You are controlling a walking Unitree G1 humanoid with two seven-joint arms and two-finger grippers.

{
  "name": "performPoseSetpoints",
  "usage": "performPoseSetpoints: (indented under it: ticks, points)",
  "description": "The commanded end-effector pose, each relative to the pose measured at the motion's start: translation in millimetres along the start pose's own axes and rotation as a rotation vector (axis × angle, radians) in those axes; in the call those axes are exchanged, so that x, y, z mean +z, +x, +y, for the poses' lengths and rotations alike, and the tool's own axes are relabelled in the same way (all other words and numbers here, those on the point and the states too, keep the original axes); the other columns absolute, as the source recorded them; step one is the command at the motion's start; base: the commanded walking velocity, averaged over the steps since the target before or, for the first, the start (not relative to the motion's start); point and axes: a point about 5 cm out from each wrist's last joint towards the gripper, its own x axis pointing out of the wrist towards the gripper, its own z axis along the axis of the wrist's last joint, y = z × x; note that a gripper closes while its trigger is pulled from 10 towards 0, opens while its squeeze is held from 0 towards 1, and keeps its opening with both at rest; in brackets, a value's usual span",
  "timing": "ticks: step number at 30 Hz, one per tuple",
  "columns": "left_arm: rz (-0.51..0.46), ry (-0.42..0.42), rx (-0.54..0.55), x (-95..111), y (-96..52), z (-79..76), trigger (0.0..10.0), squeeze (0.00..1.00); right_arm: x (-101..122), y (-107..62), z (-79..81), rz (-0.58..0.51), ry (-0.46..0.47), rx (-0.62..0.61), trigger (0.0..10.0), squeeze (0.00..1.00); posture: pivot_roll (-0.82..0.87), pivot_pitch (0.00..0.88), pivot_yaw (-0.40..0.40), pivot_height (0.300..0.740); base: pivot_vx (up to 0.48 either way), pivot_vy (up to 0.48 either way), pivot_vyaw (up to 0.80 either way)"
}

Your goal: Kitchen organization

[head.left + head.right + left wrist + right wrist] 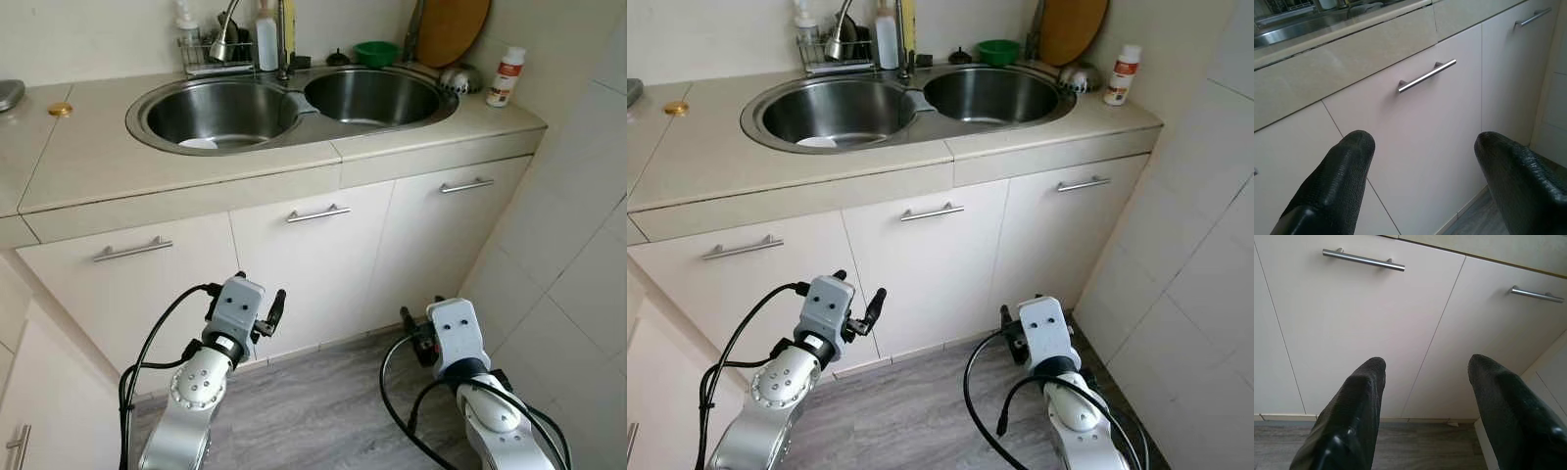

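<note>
Both arms hang low before the cabinet doors (313,264) — the left gripper (1420,161) and right gripper (1425,382) each spread wide, holding nothing. Above, the double sink (294,108) sits in the countertop (88,157), a white bottle (506,76) at its right rear corner.

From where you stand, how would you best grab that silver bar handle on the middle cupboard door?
Grip the silver bar handle at its middle, between the two posts, coming straight from the front with one finger above and one below; it lies horizontal. The open left gripper faces it.
</note>
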Motion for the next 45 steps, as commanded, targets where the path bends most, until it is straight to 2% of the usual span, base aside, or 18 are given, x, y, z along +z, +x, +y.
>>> performPoseSetpoints:
  ticks: [1,8,11,15,17,23,26,31,38,45]
  points:
    - [0.005,0.021,0.005,-1.0,0.0,1.4,10.0,0.00,0.4,0.7,-1.7,-0.009,0.012,0.001,10.0,0.00,0.02,0.000,-0.049,0.740,0.000,0.000,0.00]
    - [0.015,0.055,0.003,-3.0,-13.5,3.3,10.0,0.00,5.1,-1.4,-5.8,-0.036,-0.059,-0.027,10.0,0.00,0.03,0.000,-0.055,0.740,0.000,0.000,0.00]
    - [0.025,0.072,0.017,-4.1,-17.7,4.1,10.0,0.00,8.8,-3.8,-8.2,-0.049,-0.142,-0.052,10.0,0.00,0.03,0.000,-0.058,0.740,0.000,0.000,0.00]
    - [0.016,0.138,0.055,-2.2,-22.4,5.7,10.0,0.00,11.3,-12.2,-10.9,-0.058,-0.283,-0.074,10.0,0.00,0.03,0.000,-0.060,0.740,0.000,0.000,0.00]
    - [0.003,0.159,0.077,-1.9,-24.7,6.7,10.0,0.00,11.5,-15.1,-11.8,-0.063,-0.310,-0.080,10.0,0.00,0.03,0.000,-0.060,0.740,0.000,0.000,0.00]
    - [0.005,0.117,0.073,-1.3,-24.7,6.4,10.0,0.00,12.6,-12.7,-12.0,-0.074,-0.304,-0.098,10.0,0.00,0.04,0.000,-0.066,0.740,0.000,0.000,0.00]
    - [-0.012,0.083,0.063,0.7,-24.9,6.6,10.0,0.00,11.5,-10.3,-13.0,-0.061,-0.262,-0.095,10.0,0.00,0.04,0.000,-0.068,0.740,0.000,0.000,0.00]
    - [-0.017,0.076,0.064,1.3,-24.8,6.1,10.0,0.00,10.8,-8.7,-14.6,-0.052,-0.248,-0.101,10.0,0.00,0.04,0.000,-0.070,0.740,0.000,0.000,0.00]
    - [-0.016,0.027,0.059,0.9,-22.4,5.8,10.0,0.00,9.6,-7.1,-15.4,-0.048,-0.194,-0.082,10.0,0.00,0.03,0.000,-0.067,0.740,0.000,0.000,0.00]
    - [-0.017,0.029,0.043,0.6,-21.9,4.6,10.0,0.00,7.3,-6.7,-16.2,-0.034,-0.167,-0.083,10.0,0.00,0.03,0.000,-0.067,0.740,0.000,0.000,-0.23]
